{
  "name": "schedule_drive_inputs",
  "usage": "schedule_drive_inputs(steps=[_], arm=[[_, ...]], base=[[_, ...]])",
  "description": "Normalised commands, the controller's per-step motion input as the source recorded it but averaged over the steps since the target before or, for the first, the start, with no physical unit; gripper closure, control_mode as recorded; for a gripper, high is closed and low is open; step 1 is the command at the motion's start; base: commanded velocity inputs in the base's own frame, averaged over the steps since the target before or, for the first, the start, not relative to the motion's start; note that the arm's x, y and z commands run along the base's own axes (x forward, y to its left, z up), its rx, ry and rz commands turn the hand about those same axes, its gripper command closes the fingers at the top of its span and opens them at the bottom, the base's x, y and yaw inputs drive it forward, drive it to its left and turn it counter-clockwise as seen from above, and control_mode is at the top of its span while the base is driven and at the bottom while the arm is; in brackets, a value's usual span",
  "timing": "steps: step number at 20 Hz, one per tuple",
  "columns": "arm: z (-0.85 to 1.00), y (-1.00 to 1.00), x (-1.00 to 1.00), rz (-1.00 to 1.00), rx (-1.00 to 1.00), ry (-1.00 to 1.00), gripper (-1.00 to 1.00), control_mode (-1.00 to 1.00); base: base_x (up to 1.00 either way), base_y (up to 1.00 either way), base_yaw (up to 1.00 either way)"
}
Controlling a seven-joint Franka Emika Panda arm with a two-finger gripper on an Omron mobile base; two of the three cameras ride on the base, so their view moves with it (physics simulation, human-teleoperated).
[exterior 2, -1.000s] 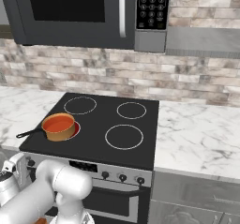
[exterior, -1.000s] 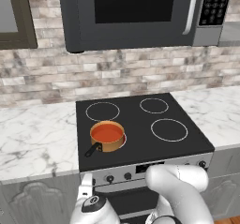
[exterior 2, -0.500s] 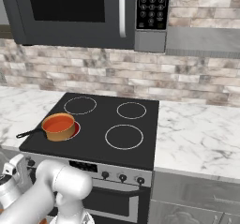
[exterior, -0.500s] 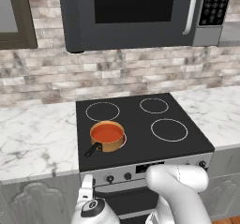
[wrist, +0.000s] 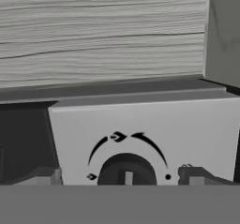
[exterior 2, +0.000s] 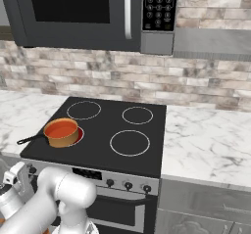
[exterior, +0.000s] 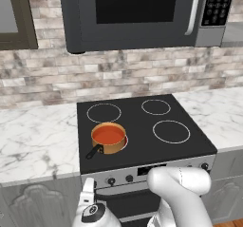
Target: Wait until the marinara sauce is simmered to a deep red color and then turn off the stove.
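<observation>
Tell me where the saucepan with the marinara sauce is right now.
In the left base view, the saucepan sits on the stove's front left burner, its black handle pointing toward the marble counter on the left.

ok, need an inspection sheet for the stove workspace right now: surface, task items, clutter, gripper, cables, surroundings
surface: black stove cooktop, four white rings; marble counter either side.
job's things: marinara sauce, orange-red, in copper saucepan on front-left ring, handle toward front-left.
clutter: nothing seen.
grippers: gripper open, low at the front panel, facing a dark knob.
cables: nothing seen.
surroundings: microwave above, brick backsplash, grey cabinets below.
</observation>
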Motion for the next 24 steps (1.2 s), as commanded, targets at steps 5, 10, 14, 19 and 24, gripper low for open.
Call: schedule_drive_inputs(steps=[5, 10, 14, 19, 24], arm=[[0.0, 0.0, 0.0, 0.0, 0.0, 0.0, 1.0, -1.0], [0.0, 0.0, 0.0, 0.0, 0.0, 0.0, 1.0, -1.0], [0.0, 0.0, 0.0, 0.0, 0.02, -0.02, 1.0, -1.0], [0.0, -0.02, -0.04, -0.06, 0.26, -0.1, 1.0, -1.0], [-0.07, -0.1, -0.07, -0.08, 0.4, -0.13, 1.0, -1.0]], base=[[0.0, 0.0, 0.0], [0.0, 0.0, 0.0], [0.0, 0.0, 0.0], [0.0, 0.0, 0.0], [0.0, 0.0, 0.0]])
